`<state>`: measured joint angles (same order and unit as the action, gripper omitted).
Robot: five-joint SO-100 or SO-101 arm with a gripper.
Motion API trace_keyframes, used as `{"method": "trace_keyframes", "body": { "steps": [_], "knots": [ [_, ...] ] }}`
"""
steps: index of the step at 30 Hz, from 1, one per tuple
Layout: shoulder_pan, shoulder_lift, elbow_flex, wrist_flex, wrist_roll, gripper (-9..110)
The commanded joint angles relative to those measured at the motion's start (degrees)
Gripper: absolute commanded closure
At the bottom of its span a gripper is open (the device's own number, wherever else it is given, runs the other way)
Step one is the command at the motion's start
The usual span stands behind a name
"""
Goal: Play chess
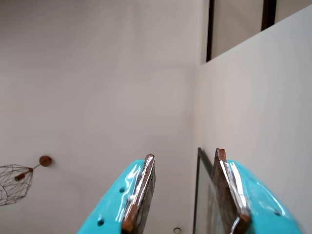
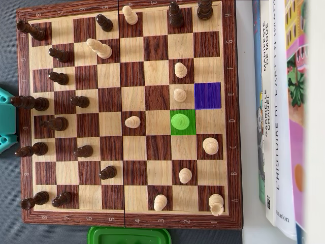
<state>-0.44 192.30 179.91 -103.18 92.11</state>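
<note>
- Your end effector (image 1: 184,190) points up at a wall in the wrist view; its two fingers stand apart with nothing between them.
- In the overhead view only a teal part of the arm (image 2: 6,119) shows, just beside the board's (image 2: 129,217) left edge.
- On the board, a pawn (image 2: 180,122) stands on a green square near the right side.
- A blue square (image 2: 207,95) lies diagonally up-right of it, corners touching.
- Books (image 2: 282,112) lie right of the board; a green lid (image 2: 129,236) sits below it.
</note>
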Motion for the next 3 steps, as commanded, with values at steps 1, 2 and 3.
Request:
{"method": "trace_keyframes", "body": {
  "steps": [1,2,3],
  "knots": [
    [-0.3,-0.6,1.1,-0.2,0.2,84],
    [-0.3,-0.6,1.1,-0.2,0.2,84],
    [-0.3,-0.6,1.1,-0.2,0.2,84]
  ]
}}
